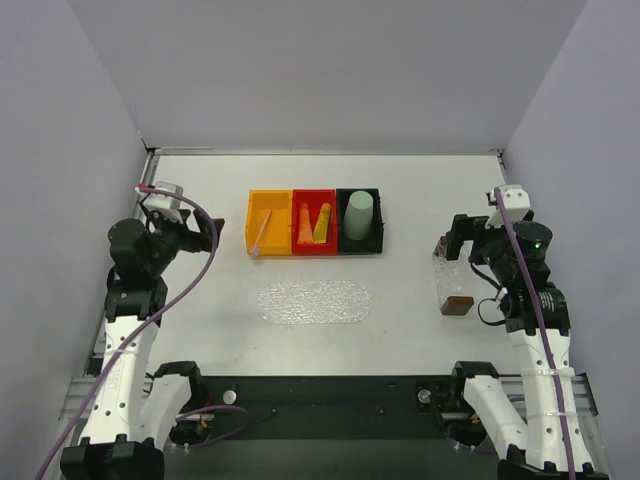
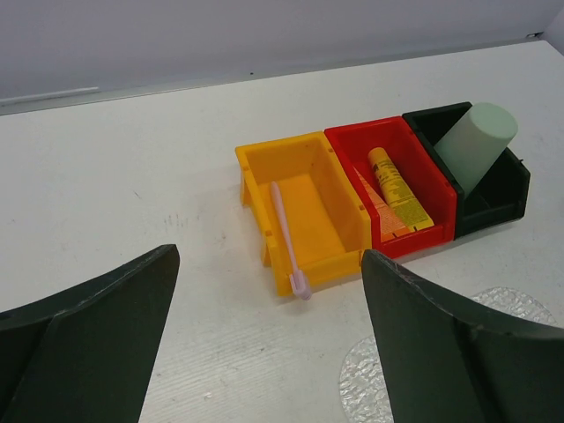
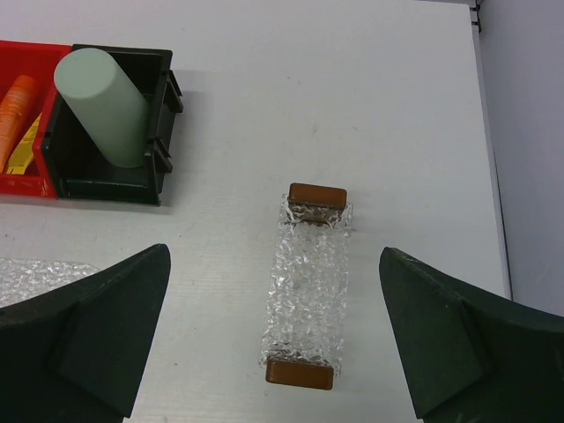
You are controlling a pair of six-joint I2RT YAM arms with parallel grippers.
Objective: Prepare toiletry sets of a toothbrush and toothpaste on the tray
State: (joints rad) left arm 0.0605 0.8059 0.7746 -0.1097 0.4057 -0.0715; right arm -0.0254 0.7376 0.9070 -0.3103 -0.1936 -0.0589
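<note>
Top external view. Nearest the arm bases: 1 clear oval tray point(image 1: 314, 301), flat on the white table point(image 1: 430, 190).

At 3 o'clock of the tray, well apart: 1 clear bumpy bar point(image 1: 453, 280) with brown end caps.

Left claw point(image 2: 267, 256): fingers apart, holding nothing, hanging at 10 o'clock of the tray. Right claw point(image 3: 273, 254): fingers apart, holding nothing, over the clear bar.

At 12 o'clock of the tray, 3 bins stand wall to wall in one row:
- Orange bin point(image 1: 270, 205), 9 o'clock end: 1 toothbrush point(image 1: 261, 234), pink head out over the near rim.
- Red bin point(image 1: 314, 194), middle: 2 tubes side by side, orange tube point(image 1: 304, 222) and yellow tube point(image 1: 322, 222).
- Black bin point(image 1: 375, 222), 3 o'clock end: 1 pale green cup point(image 1: 359, 215), tilted, sticking up above the rim.

None of the set is on the tray yet.

Room: a strip of table lies between tray and bins. A wider stretch runs from the bins to the far edge at 12 o'clock. Walls point(image 1: 60, 150) stand close at 9, 12 and 3 o'clock.
</note>
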